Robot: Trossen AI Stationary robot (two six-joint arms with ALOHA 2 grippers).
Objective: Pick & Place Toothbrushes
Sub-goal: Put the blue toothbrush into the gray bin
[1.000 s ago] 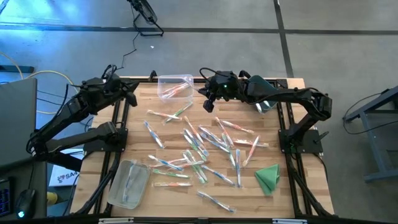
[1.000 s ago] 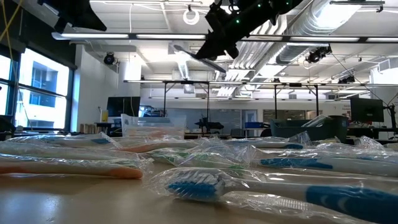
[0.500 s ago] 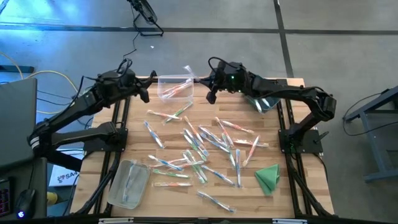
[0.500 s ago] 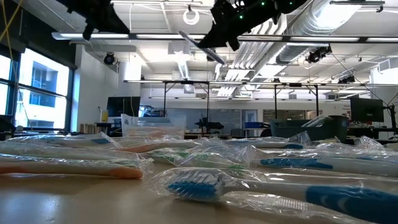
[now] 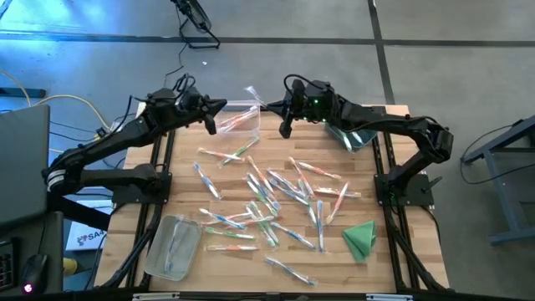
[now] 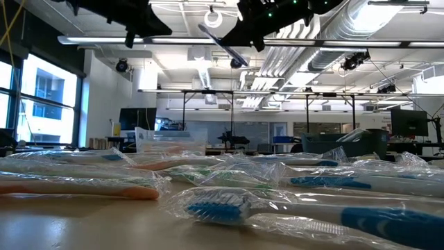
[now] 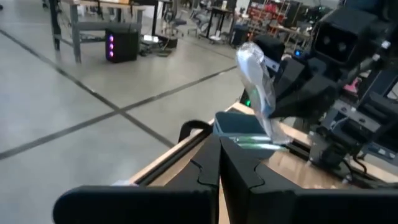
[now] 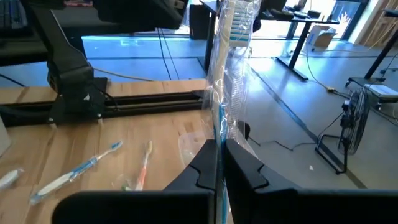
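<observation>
Toothbrushes (image 5: 269, 194) lie scattered mid-table (image 5: 184, 167) — one bin (image 5: 235, 117) behind them, another bin (image 5: 173, 246) front-left.

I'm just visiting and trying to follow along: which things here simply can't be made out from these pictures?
- Clear bin at the table's far edge: high view, its toothbrushes too small to count.
- Bin at the near left corner: its contents blur behind the cloudy plastic.
- Wrapped toothbrush in the right gripper: top cut off by the right wrist picture's edge.
- Green cloth: whatever lies beneath is hidden.

We're in a big open robotics lab: exposed ceiling ducts (image 6: 361, 21), polished concrete floor (image 5: 276, 17), rows of workbenches (image 6: 229, 146) and monitors (image 6: 409, 123) behind.
</observation>
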